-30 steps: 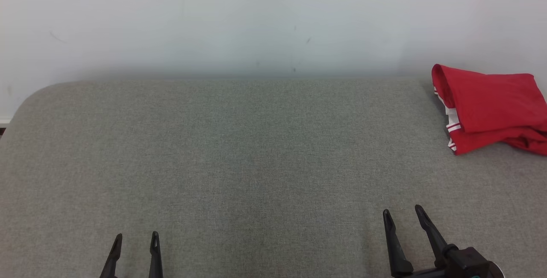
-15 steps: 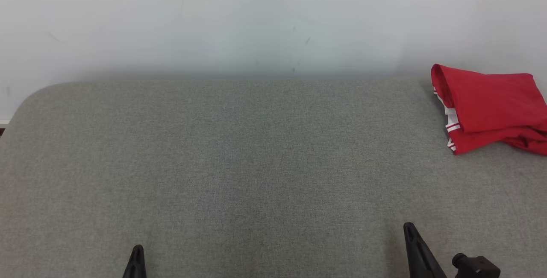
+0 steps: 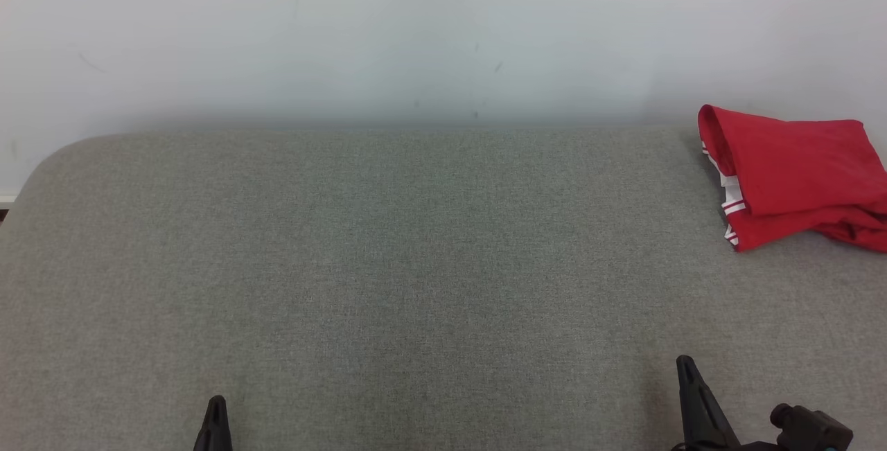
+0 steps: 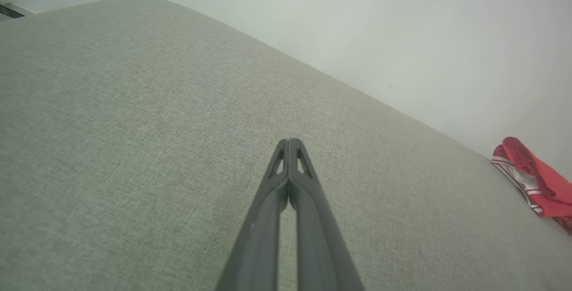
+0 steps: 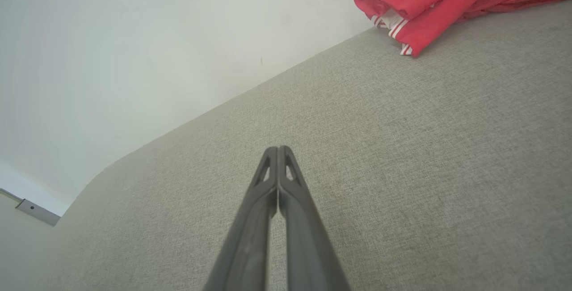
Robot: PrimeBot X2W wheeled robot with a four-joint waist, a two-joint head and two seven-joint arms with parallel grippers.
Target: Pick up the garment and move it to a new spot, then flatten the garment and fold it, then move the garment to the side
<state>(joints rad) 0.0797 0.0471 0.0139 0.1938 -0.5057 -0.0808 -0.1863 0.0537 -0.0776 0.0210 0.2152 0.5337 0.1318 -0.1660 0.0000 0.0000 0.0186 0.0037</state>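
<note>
The garment point(image 3: 797, 174) is red with white-striped trim and lies folded at the far right of the grey fabric surface point(image 3: 416, 264), close to the wall. It also appears at the right edge of the left wrist view point(image 4: 536, 179) and at the top right of the right wrist view point(image 5: 429, 0). My left gripper point(image 3: 215, 402) pokes up at the bottom left, shut with nothing in it point(image 4: 289, 141). My right gripper point(image 3: 686, 364) sits at the bottom right, well short of the garment, also shut and empty point(image 5: 278, 149).
A pale wall point(image 3: 416, 35) runs right behind the grey surface. The surface's far left corner point(image 3: 62, 153) is rounded, with a strip of floor edge beyond it.
Both grippers have shut from open. Both have drawn back toward the bottom edge, and the right one has shifted slightly rightward. The garment has not moved.
</note>
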